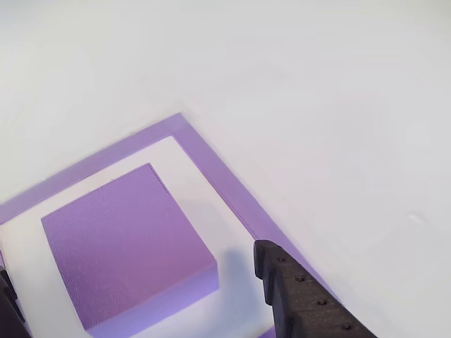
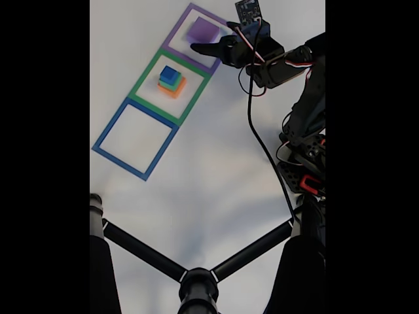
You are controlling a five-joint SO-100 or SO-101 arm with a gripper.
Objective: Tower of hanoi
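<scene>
A purple block (image 1: 127,243) lies flat inside the purple square outline (image 1: 218,179) on the white table. My gripper (image 1: 134,264) is open and straddles the block. The right finger (image 1: 296,289) stands clear of the block's side with white table between them. The left finger (image 1: 5,303) just shows at the frame's edge. In the fixed view the gripper (image 2: 211,39) reaches from the right over the purple block (image 2: 201,29) at the top. A stack of blue, green and orange blocks (image 2: 171,80) sits in the green square (image 2: 147,75). The blue square (image 2: 108,134) holds nothing.
The arm (image 2: 304,111) and its black cable (image 2: 262,144) take up the right side of the fixed view. A black stand with spread legs (image 2: 196,281) crosses the bottom. White table (image 2: 209,183) lies between the squares and the stand.
</scene>
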